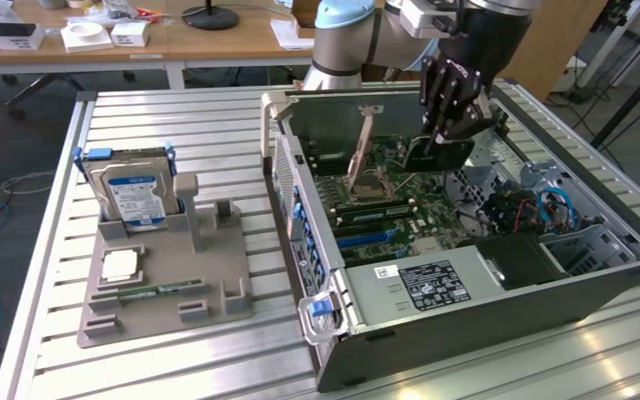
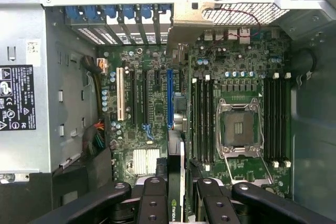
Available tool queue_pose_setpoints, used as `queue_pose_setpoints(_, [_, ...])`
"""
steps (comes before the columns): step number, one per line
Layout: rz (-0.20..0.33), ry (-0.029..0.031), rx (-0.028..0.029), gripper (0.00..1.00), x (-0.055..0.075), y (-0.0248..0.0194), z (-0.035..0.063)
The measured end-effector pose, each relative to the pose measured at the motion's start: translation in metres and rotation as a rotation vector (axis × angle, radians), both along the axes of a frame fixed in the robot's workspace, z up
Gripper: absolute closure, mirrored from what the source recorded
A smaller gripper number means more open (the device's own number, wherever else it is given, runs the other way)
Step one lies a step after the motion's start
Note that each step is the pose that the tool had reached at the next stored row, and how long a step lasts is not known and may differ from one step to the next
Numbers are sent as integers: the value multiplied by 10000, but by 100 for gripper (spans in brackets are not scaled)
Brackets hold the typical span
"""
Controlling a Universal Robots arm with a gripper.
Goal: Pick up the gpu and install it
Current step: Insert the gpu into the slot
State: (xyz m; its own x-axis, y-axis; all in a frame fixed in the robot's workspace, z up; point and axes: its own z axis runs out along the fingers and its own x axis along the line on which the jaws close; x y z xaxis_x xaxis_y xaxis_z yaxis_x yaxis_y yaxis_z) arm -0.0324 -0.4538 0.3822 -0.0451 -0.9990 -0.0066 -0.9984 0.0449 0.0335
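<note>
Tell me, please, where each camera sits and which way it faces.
Exterior view: off the arm, raised above the slatted table, looking down at the open computer case and the hard drive; the arm and gripper show.
Wrist view: on the wrist, looking into the case at the motherboard; the fingers show, closed on the gpu.
Shared: motherboard, CPU socket, gripper, gpu.

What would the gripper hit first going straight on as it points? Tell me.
The gripper holds the gpu, which would likely meet the motherboard near the blue slot first; depth is unclear.
</note>
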Motion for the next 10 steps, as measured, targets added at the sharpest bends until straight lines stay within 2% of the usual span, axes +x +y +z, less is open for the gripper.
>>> queue_pose_setpoints(10, [2, -6, 10, 74, -21, 2, -99])
